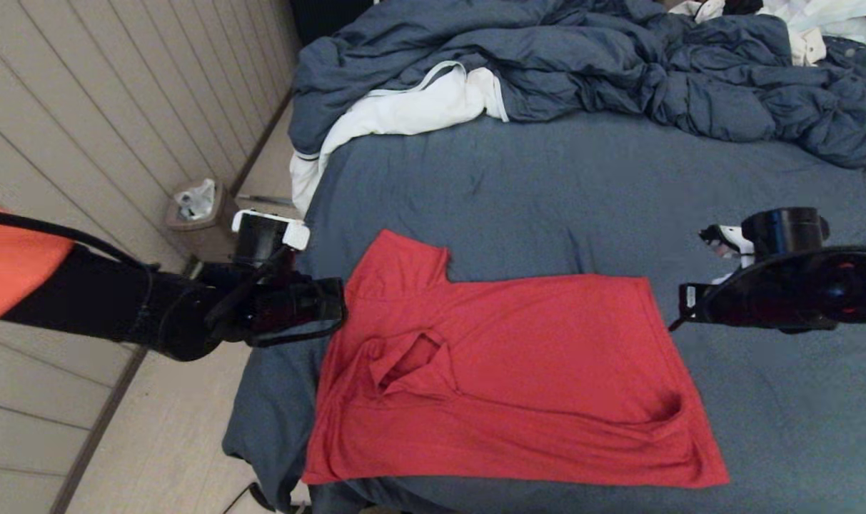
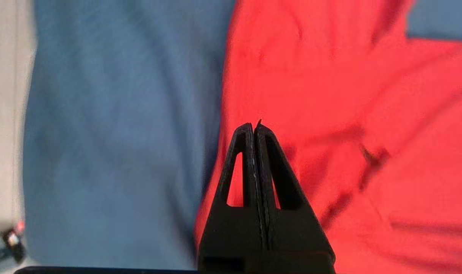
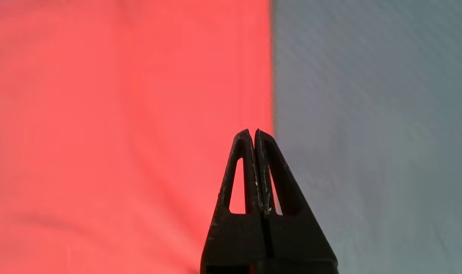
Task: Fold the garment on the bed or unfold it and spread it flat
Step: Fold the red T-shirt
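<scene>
The red short-sleeved T-shirt (image 1: 518, 378) is spread on the slate-blue fitted sheet of the bed (image 1: 547, 193), near the mattress's near edge, with its plain side up; no print is seen. It is laid sideways, the collar turned toward the left edge of the bed, where the neck opening (image 1: 411, 360) is puckered into a small fold. One sleeve (image 1: 400, 264) is stretched out from the shirt toward the far end of the bed, and a wrinkle is gathered near the shirt's near hem corner (image 1: 672, 414). The left gripper (image 2: 254, 127) is held just above the shirt's collar-side edge, its fingers pressed together on nothing, as is shown in the left wrist view. The right gripper (image 3: 253, 133) is held above the opposite, hem-side edge of the shirt, likewise clenched and empty, with the red cloth to one side of it and the bare sheet to the other. Beyond the shirt, at the far end of the bed, a rumpled blue duvet (image 1: 618, 64) is heaped, and a white cloth with a dark stripe (image 1: 397, 118) is draped from beneath it over the bed's left edge. On the floor beside that edge, well apart from the shirt, a small waste bin (image 1: 197, 214) is seen.
</scene>
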`<state>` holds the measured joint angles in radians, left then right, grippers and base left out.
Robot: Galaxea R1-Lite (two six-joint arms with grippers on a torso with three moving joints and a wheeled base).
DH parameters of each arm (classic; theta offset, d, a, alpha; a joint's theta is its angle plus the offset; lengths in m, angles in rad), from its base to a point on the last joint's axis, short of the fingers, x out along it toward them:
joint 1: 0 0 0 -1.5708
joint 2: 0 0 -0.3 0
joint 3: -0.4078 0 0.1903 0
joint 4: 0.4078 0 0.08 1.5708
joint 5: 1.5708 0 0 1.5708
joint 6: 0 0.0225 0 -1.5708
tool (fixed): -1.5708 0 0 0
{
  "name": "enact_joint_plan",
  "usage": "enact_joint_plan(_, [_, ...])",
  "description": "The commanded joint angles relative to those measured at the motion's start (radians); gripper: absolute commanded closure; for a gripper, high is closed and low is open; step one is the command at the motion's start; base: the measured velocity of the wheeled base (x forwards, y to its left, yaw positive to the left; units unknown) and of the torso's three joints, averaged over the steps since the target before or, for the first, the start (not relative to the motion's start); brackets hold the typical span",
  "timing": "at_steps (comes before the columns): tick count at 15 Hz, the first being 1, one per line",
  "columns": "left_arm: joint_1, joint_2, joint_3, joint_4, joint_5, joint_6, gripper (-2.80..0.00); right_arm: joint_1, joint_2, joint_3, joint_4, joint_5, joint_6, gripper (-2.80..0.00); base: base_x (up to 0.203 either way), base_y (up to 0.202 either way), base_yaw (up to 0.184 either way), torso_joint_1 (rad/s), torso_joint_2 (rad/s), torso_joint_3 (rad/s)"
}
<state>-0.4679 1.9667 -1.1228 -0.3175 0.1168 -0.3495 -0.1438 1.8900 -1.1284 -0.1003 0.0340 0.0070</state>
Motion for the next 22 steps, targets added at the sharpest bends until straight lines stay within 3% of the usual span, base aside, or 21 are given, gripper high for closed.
enact_joint_plan(1, [0.000,0.167,-0.095,-0.007,0.001,0.014,0.00,0.021,0.106,-0.090,0.002,0.001,0.002,0.00,0.000,0.000,0.000,0.000,0.00,0.000])
enact_joint_plan(4, [0.000,0.215,-0.149,-0.029,0.001,0.037,0.00,0.046,0.166,-0.164,0.005,-0.001,0.003,0.00,0.000,0.000,0.000,0.000,0.00,0.000])
enact_joint_plan(5, [0.000,0.213,-0.146,-0.030,0.001,0.039,0.00,0.055,0.182,-0.178,0.005,-0.002,0.009,-2.80,0.000,0.000,0.000,0.000,0.00,0.000])
enact_joint_plan(6, [0.002,0.209,-0.144,-0.031,0.001,0.046,-2.80,0.062,0.190,-0.181,0.004,-0.005,0.011,-2.80,0.000,0.000,0.000,0.000,0.00,0.000])
enact_joint_plan(18, [0.041,0.229,-0.158,-0.066,-0.030,0.047,-2.80,0.064,0.263,-0.272,0.004,-0.005,0.014,-2.80,0.000,0.000,0.000,0.000,0.00,0.000])
enact_joint_plan(22, [0.042,0.256,-0.232,-0.061,-0.037,0.047,-2.80,0.061,0.288,-0.300,0.004,-0.006,0.018,-2.80,0.000,0.000,0.000,0.000,0.00,0.000])
